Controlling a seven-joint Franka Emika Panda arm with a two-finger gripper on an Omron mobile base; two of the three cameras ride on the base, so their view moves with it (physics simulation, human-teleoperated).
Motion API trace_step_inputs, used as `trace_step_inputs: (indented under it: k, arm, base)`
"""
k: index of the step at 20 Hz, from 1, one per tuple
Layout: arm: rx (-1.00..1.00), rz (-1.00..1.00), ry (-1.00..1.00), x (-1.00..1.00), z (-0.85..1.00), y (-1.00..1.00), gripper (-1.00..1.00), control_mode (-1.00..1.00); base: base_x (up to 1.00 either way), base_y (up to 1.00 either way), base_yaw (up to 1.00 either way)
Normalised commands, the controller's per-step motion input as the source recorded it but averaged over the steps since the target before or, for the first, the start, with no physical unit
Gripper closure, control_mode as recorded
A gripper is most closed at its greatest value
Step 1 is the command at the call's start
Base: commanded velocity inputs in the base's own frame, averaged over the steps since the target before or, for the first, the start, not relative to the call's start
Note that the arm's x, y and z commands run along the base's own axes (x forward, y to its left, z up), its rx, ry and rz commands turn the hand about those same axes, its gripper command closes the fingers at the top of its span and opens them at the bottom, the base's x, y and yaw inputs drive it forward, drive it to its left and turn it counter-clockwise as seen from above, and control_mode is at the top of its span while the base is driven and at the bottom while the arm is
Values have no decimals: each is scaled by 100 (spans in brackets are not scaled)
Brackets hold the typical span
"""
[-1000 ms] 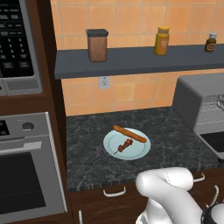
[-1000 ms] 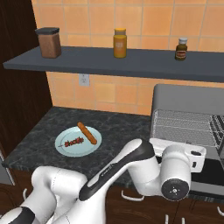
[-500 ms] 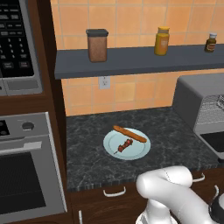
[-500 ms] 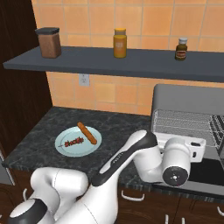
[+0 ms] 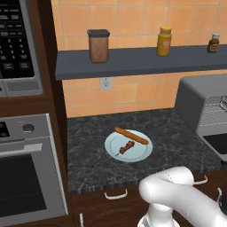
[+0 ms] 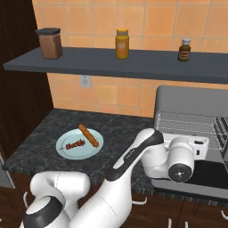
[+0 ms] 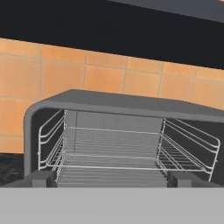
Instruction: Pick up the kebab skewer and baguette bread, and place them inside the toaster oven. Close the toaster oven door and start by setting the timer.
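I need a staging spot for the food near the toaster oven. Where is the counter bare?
Bare dark counter lies between the plate and the toaster oven, and left of the plate toward the wall. The plate itself is crowded: baguette bread and kebab skewer.

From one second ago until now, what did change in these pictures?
In the right base view the arm's wrist moved up and forward, toward the open front of the toaster oven. Nothing was taken hold of or let go. The kebab skewer and baguette bread stayed on the plate, and the jars stayed on the shelf.
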Motion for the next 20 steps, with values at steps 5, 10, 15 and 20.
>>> trace_step_inputs:
  k: [5,10,15,20]
  arm:
    - [0,0,0,32,0,-15,-100,-100]
    - [0,0,0,22,-6,-6,-100,-100]
    - [4,0,2,18,-38,-3,-100,-100]
    - [2,0,0,42,-16,-3,-100,-100]
  base:
    - [0,0,0]
    - [0,0,0]
    - [0,0,0]
    - [0,0,0]
